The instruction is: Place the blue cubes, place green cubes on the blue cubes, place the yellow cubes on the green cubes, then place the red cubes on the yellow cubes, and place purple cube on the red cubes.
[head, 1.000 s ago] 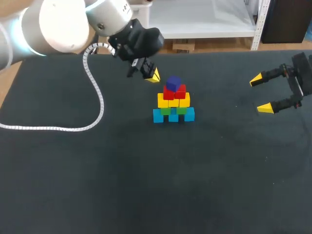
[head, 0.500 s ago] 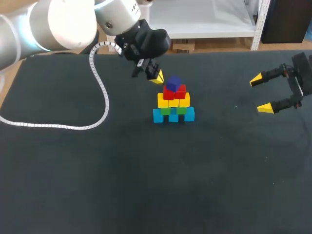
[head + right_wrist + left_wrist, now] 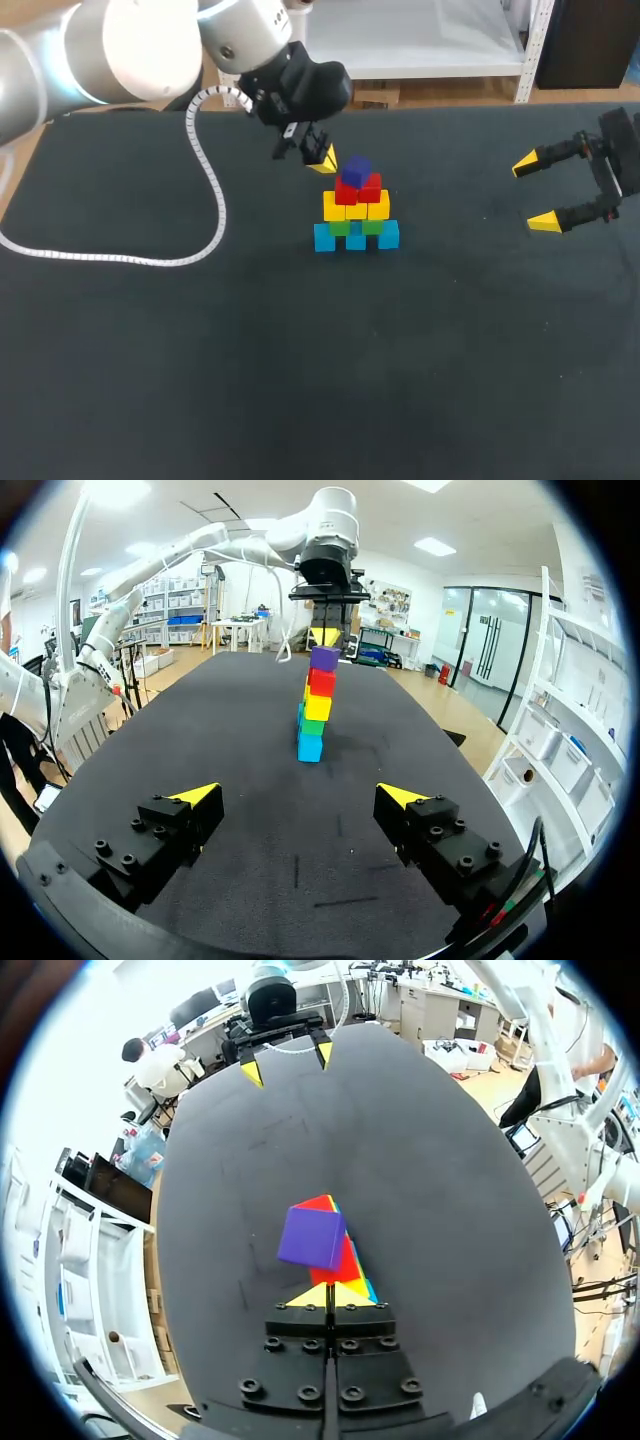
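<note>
**Guarding a finished tower from the gripper parked beside it**

Judging by how things lay, the main risk was a knock. My left gripper (image 3: 322, 158) hung just to the left of the tower (image 3: 356, 205), level with its top and very near the purple cube (image 3: 356, 169). Any sideways drift or swing of the wrist toward the tower could have clipped that cube and brought the upper layers down. The safe way out looked like up and away from the tower, not across it.

The left gripper's yellow tips were pressed together with nothing between them. In the left wrist view the purple cube sat just ahead of those tips, apart from them, and seemed turned slightly out of line with the red cubes (image 3: 359, 189) beneath it. I took that skew as a second weak point, since a small jolt to the table (image 3: 300, 380) might have been enough to tip it.

Every layer was in place: blue cubes (image 3: 355, 238) at the base, then green cubes (image 3: 355, 227), yellow cubes (image 3: 356, 207), the red ones, and purple on top.

My right gripper (image 3: 535, 192) sat well apart from the tower, fingers spread wide and empty, facing it.
</note>
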### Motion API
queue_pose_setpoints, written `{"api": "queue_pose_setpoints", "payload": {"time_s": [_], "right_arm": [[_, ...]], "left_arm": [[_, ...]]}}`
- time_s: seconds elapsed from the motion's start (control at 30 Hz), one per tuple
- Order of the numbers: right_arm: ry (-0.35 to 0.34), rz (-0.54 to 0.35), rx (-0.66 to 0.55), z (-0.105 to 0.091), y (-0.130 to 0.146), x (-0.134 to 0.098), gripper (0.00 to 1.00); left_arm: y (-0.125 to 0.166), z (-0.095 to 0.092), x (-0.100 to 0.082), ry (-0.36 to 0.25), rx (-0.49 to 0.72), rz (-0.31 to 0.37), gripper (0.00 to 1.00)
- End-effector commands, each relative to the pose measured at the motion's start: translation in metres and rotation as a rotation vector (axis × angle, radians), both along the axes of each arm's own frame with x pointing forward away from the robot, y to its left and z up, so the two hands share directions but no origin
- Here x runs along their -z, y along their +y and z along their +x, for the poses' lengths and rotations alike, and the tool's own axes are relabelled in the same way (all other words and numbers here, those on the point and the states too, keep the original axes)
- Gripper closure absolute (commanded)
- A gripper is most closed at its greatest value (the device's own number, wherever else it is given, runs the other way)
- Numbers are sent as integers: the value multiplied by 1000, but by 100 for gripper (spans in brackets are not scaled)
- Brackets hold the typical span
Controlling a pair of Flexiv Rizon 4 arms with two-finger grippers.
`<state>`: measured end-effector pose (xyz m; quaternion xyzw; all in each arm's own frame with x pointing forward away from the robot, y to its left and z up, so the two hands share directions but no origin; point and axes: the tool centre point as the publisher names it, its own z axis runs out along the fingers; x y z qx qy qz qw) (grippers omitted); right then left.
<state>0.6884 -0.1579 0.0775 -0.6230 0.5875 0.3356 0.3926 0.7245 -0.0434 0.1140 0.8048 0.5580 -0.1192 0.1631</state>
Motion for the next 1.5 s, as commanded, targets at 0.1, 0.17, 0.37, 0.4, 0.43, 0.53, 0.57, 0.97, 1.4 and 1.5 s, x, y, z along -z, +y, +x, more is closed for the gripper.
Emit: {"api": "queue_pose_setpoints", "payload": {"time_s": [0.1, 0.17, 0.37, 0.4, 0.43, 0.53, 0.57, 0.97, 1.4, 1.5], "right_arm": [[0, 1, -1, 0, 0, 0, 0], [0, 1, -1, 0, 0, 0, 0], [0, 1, -1, 0, 0, 0, 0], [0, 1, -1, 0, 0, 0, 0], [0, 1, -1, 0, 0, 0, 0], [0, 1, -1, 0, 0, 0, 0], [0, 1, -1, 0, 0, 0, 0], [0, 1, -1, 0, 0, 0, 0], [0, 1, -1, 0, 0, 0, 0], [0, 1, -1, 0, 0, 0, 0]], "left_arm": [[-3, 5, 0, 2, 3, 6, 100], [-3, 5, 0, 1, 4, 6, 100], [-3, 4, 0, 4, 2, 9, 100], [-3, 3, 0, 4, 1, 9, 100], [-3, 3, 0, 5, 0, 10, 100], [-3, 2, 1, 6, -4, 10, 100], [-3, 1, 1, 7, -6, 10, 100], [-3, -4, 1, 10, -19, 12, 100], [-5, -9, 1, 10, -29, 14, 100], [-6, -10, 1, 10, -28, 12, 100]]}}
